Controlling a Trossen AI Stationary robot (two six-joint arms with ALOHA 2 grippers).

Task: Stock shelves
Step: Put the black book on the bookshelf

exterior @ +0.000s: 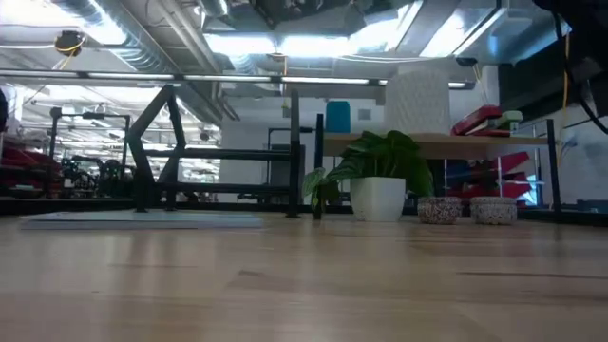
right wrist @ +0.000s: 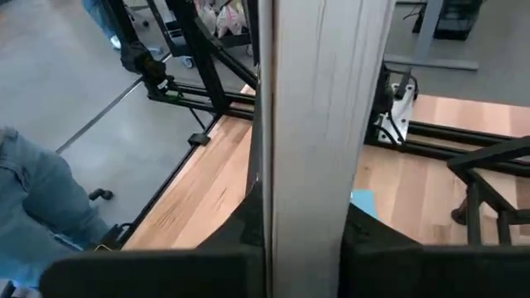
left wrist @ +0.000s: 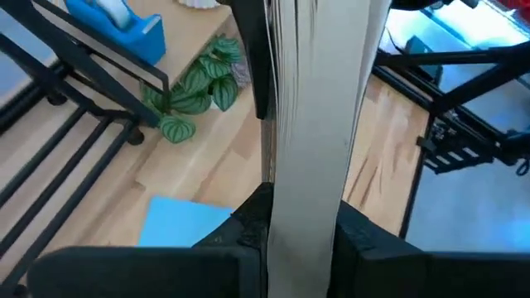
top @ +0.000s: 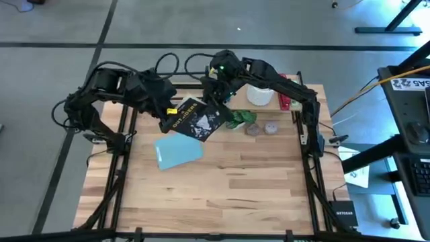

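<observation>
- While both arms meet above the table's far half, a black book (top: 195, 119) hangs in the air between them, tilted over a blue sheet (top: 177, 152).
- The left gripper (top: 168, 115) clamps the book's near-left edge; its wrist view shows the pages (left wrist: 319, 124) pinched between closed jaws.
- The right gripper (top: 216, 94) grips the opposite edge, jaws shut on the pages (right wrist: 323, 124).
- The shelf (exterior: 437, 144), a wood board on black uprights, stands at the table's far right, above a potted plant (exterior: 378, 179).
- The black rack (exterior: 228, 157) stands far left.
</observation>
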